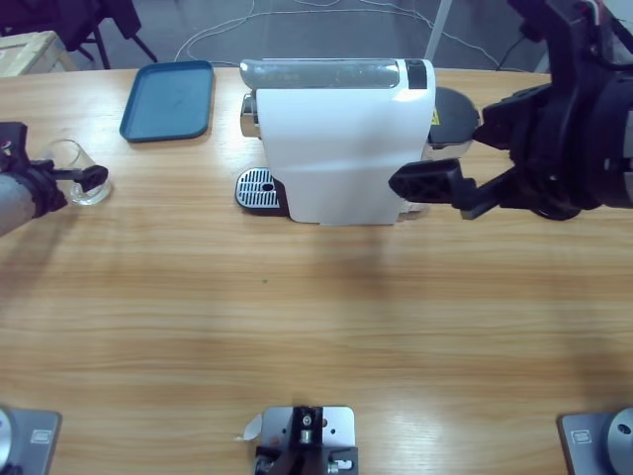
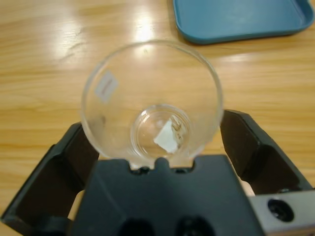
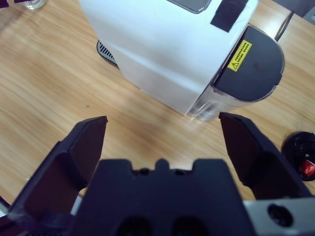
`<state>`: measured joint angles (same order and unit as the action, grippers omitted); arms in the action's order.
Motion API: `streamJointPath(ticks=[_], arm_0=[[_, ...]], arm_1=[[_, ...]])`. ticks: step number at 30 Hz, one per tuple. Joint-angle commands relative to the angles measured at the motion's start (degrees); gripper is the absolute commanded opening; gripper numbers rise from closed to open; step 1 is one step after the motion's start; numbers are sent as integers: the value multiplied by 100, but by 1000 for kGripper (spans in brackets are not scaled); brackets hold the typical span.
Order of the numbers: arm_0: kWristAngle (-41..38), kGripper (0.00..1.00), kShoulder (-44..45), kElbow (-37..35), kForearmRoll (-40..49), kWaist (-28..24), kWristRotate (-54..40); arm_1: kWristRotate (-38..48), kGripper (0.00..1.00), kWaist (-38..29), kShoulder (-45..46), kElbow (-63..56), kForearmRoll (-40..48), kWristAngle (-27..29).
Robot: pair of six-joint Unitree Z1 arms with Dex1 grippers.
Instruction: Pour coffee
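Observation:
A clear empty glass cup [image 1: 75, 164] [image 2: 152, 98] stands on the table at the far left. My left gripper [image 1: 77, 176] [image 2: 152, 133] is open with one black jaw on each side of the cup. The white coffee machine [image 1: 336, 148] [image 3: 162, 44] stands at the table's middle back, its round drip grate [image 1: 257, 188] [image 3: 106, 51] to its left with nothing on it. My right gripper [image 1: 460, 148] [image 3: 162, 120] hangs open and holds nothing, just right of the machine, near its dark water tank [image 1: 450, 114] [image 3: 251, 64].
A blue tray [image 1: 168, 99] [image 2: 241, 19] lies at the back left, beyond the cup. A small black part with a red button [image 3: 302, 150] sits on the table past the tank. Bare wood [image 1: 316, 327] spreads in front of the machine.

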<state>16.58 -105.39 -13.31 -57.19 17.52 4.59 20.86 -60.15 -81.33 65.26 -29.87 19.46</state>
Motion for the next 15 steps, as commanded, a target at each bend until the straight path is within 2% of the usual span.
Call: streamJointPath(ticks=[1,2,3,5,7,8,14,15], arm_0=[[-125,913,-362,127,-344,-99,-244],[-134,810,-368,127,-362,-101,-279],[-217,748,-368,129,-367,-99,-334],[-271,723,-359,173,-395,-108,-413],[-343,345,-347,218,-439,-122,-425],[-345,233,-341,257,-478,-147,-420],[-526,216,-248,392,-555,-159,-423],[-675,111,-122,410,-557,-159,-439]], arm_1=[[67,1000,-49,-258,-19,60,-109],[67,1000,-49,-251,-8,60,-109],[67,1000,-49,-251,3,60,-102],[67,1000,-49,-246,18,60,-100],[67,1000,-49,-230,13,60,-97],[67,1000,-49,-225,13,60,-93],[76,1000,-49,-181,-34,55,-69],[76,1000,-49,-176,-40,52,-63]])
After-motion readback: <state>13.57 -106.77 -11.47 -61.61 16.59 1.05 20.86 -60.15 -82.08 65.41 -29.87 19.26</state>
